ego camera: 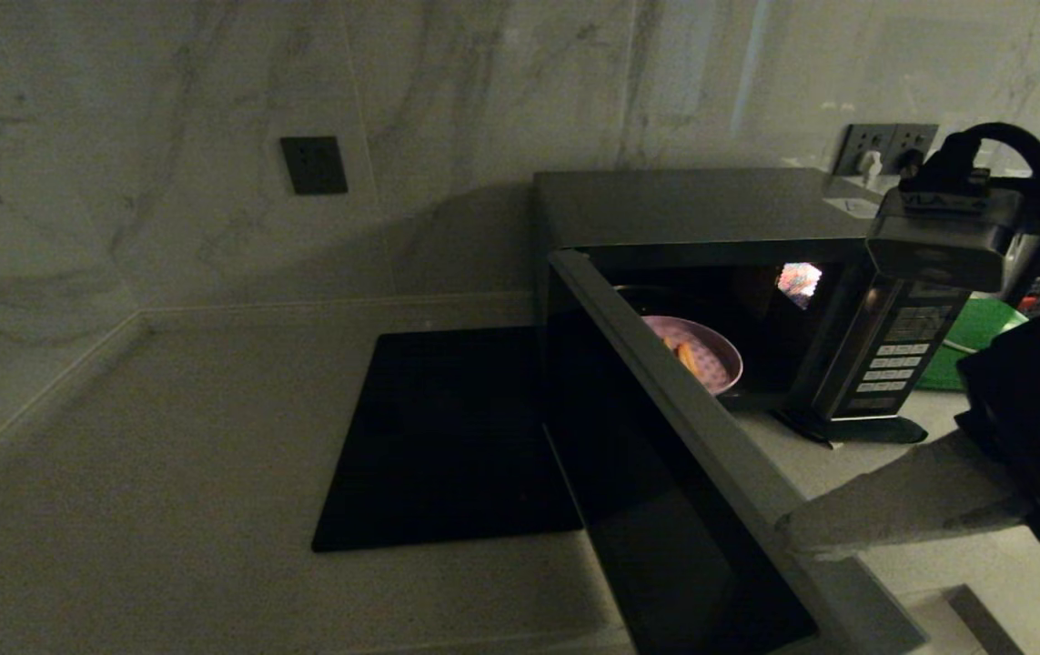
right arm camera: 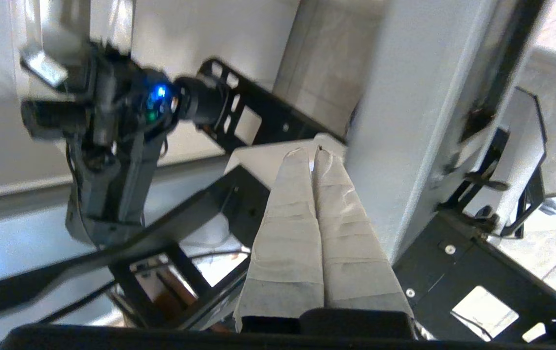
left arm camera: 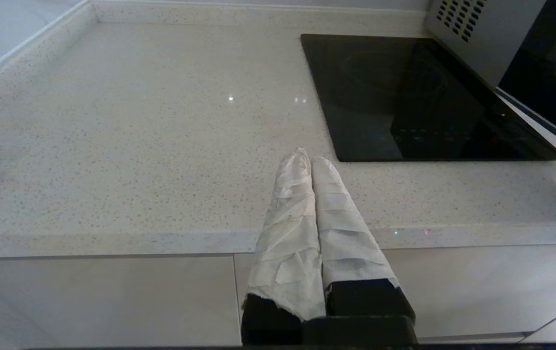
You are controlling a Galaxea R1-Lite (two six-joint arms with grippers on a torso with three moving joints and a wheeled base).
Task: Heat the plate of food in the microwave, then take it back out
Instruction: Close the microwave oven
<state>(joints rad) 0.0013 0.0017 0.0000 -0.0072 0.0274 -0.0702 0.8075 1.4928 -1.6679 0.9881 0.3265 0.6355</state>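
With its two wrapped fingers pressed together and holding nothing, the right gripper [ego camera: 792,537] sits at the outer edge of the microwave door [ego camera: 711,473], its tips at or just short of that edge; whether they touch is hard to tell. In the right wrist view the same closed tips [right arm camera: 314,155] lie just beside the door's pale edge. The door stands swung out toward the robot, and beyond the claw, deep in the dark cavity of the microwave [ego camera: 711,227], rests the plate of food [ego camera: 701,355], half hidden behind the door's top rail.

Risk one: a sideways push with closed tips may slip off the narrow edge, leaving the door ajar or letting the claw scrape the glass. Risk two: pushing too hard could slam the door and shove the whole oven back, jolting the plate and scattering the sticks. Risk three: the arm's own wrist, close to the button panel [ego camera: 893,364], might brush keys during the swing.

Far from the claw, the left gripper [left arm camera: 309,158] hangs closed and empty over the counter's front edge [left arm camera: 112,238], near the black glass square [left arm camera: 404,97], idle.
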